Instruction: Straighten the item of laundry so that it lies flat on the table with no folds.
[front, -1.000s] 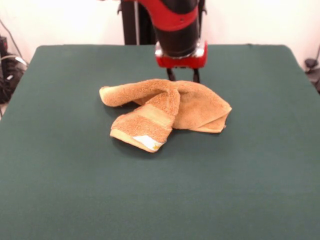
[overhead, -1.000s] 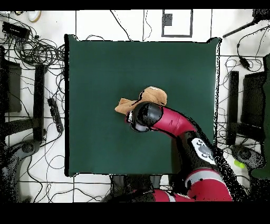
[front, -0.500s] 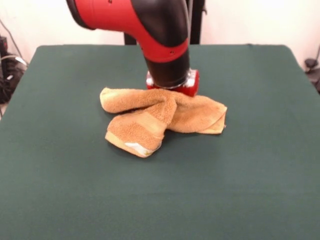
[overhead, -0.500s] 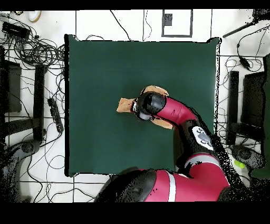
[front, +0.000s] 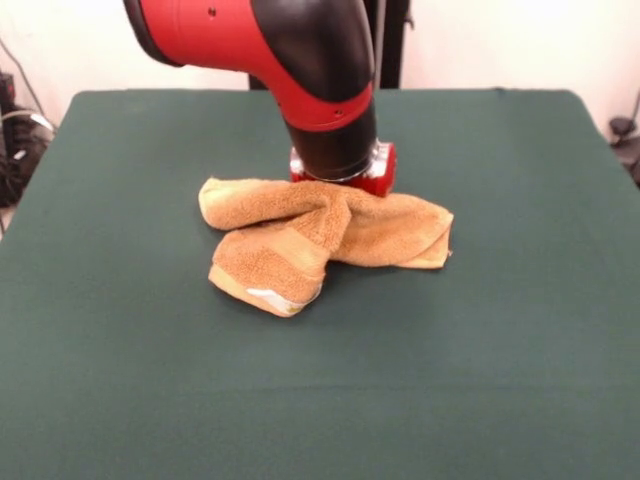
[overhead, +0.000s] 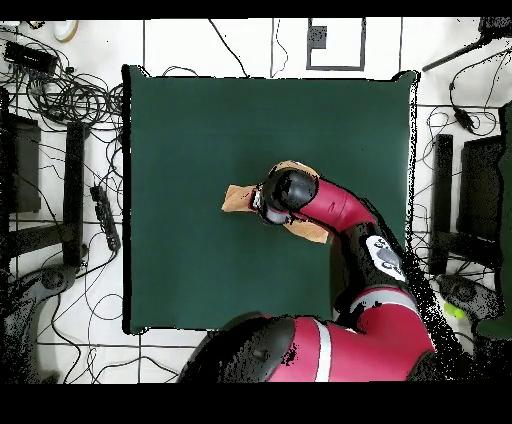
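One orange-tan towel (front: 325, 235) lies bunched up with folds near the middle of the green worktop (front: 500, 350). The red and black arm (front: 320, 90) comes down right behind it, touching its far edge. The jaws are hidden, so I cannot tell how they stand.

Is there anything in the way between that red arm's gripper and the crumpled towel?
Nothing visible. The gripper is down right behind the towel, its tips hidden by the cloth. Only the towel lies on the green table, so nothing blocks spreading it flat.
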